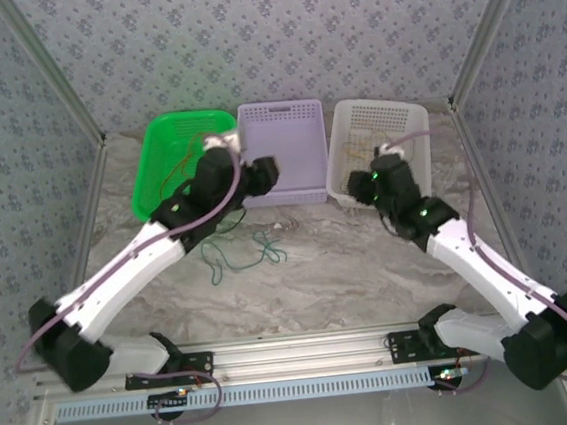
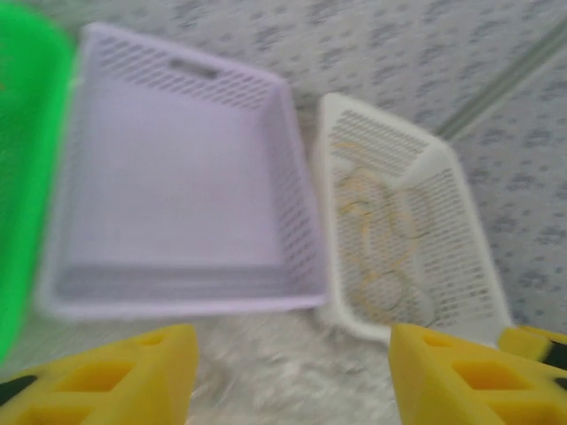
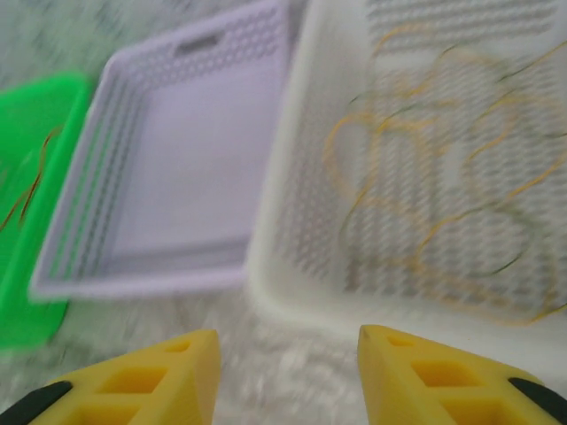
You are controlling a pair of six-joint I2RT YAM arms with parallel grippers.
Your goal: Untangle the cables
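Two right fingers apart; three baskets; teal cables.

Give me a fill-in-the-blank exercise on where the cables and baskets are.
1. The right-hand basket, which holds the yellow cables, is ___.
2. The middle basket is ___.
3. The green-teal cable lies loose on the ___.
4. The left-hand basket, which holds a thin red-orange cable, is ___.
Missing words: white; purple; table; green.
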